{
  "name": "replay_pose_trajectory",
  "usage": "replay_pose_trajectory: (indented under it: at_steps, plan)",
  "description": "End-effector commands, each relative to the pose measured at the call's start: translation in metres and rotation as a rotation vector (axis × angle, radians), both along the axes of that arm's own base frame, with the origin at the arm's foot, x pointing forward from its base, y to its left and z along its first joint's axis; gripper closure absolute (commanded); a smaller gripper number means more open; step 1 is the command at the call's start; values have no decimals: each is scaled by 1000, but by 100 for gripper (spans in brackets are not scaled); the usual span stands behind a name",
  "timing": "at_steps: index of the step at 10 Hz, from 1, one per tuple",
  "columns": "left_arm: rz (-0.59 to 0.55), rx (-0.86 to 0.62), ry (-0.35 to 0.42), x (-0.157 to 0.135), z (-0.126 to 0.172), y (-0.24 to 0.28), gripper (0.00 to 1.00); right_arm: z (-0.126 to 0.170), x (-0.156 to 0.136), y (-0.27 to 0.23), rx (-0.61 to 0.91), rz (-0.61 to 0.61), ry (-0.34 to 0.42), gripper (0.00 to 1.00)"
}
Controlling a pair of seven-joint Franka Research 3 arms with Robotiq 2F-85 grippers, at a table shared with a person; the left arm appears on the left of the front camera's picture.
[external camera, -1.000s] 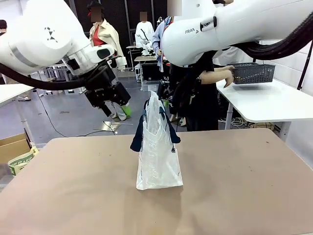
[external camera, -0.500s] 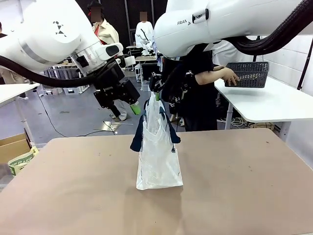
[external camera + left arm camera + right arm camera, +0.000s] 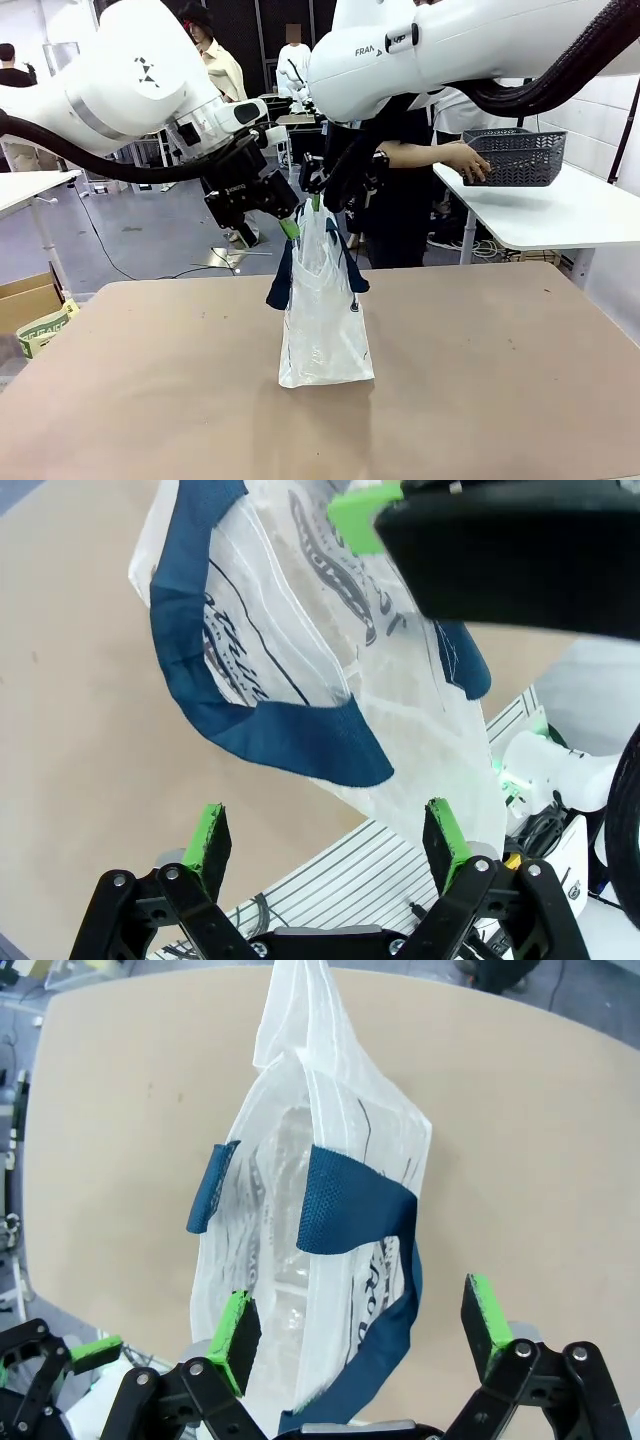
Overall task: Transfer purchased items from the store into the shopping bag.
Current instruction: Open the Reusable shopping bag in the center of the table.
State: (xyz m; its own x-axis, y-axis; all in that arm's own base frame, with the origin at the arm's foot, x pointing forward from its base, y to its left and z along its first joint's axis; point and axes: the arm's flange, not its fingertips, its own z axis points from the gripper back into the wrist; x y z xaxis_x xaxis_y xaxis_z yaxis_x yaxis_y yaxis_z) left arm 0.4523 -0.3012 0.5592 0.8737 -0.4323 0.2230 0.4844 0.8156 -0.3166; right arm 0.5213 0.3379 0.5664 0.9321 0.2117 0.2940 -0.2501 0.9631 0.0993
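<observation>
front view | shopping bag [image 3: 322,330] upright, its top beside left gripper [image 3: 328,840], below right gripper [image 3: 362,1325] | both released, empty

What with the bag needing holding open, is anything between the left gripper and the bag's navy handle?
Nothing visible does. The left gripper is open, and the shopping bag's navy handle hangs just past its fingertips.
</observation>
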Motion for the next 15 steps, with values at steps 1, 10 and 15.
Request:
replay_pose_trajectory:
  at_steps: [1, 10, 15]
  plan:
    - [38, -8, 0, 10, -1, -11, 0, -8, -3, -2, 26, -11, 46, 0]
    - [79, 3, 28, 39, -37, -21, 0, -31, 5, 0, -9, -12, 72, 0]
    - [110, 41, 27, 42, -38, -20, 59, -38, 7, 2, 4, -45, 159, 59]
